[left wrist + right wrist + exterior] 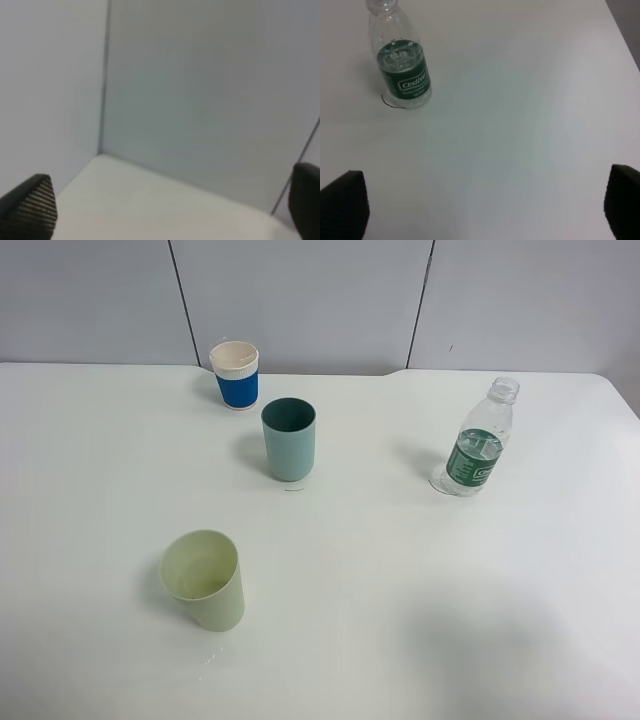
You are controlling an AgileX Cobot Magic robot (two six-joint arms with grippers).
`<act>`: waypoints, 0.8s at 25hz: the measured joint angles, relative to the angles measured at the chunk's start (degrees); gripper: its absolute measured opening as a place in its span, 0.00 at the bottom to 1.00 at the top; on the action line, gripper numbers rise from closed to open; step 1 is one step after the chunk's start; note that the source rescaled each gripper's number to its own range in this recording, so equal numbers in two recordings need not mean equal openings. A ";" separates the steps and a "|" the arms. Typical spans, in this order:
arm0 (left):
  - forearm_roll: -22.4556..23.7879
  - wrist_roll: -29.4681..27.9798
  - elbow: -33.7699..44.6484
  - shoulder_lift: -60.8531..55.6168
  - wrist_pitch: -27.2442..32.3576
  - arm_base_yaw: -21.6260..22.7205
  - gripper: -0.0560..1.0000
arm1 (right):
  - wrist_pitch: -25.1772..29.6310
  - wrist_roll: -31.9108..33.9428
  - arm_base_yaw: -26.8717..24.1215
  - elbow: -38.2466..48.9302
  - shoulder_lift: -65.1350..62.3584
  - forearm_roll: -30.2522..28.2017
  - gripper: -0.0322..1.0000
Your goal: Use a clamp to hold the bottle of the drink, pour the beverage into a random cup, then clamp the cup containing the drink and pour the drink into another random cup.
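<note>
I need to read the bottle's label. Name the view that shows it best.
The right wrist view: the bottle is close and its green label is large. The exterior high view shows the whole bottle upright but small. The left wrist view shows none of it.

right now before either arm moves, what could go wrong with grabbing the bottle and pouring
The bottle has no cap and is light, thin plastic, so a hard squeeze or a nudge could spill water or tip it. The pale green cup stands far from the bottle, so pouring there means a long carry; the teal cup is nearer.
</note>
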 joint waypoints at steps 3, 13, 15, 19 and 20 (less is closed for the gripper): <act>-6.06 11.11 -4.98 -2.16 12.42 0.00 0.80 | 0.00 0.00 0.00 0.00 0.00 0.00 0.95; -25.83 31.06 -9.90 -9.74 33.42 -0.72 0.80 | 0.00 0.00 0.00 0.00 0.00 0.00 0.95; -26.95 31.26 -9.90 -10.93 35.01 -2.19 0.80 | 0.00 0.00 0.00 0.00 0.00 0.00 0.95; -27.27 31.26 -9.90 -12.72 42.49 -4.92 0.80 | 0.00 0.00 0.00 0.00 0.00 0.00 0.95; -27.27 31.26 -9.90 -13.21 44.74 -4.98 0.80 | 0.00 0.00 0.00 0.00 0.00 0.00 0.95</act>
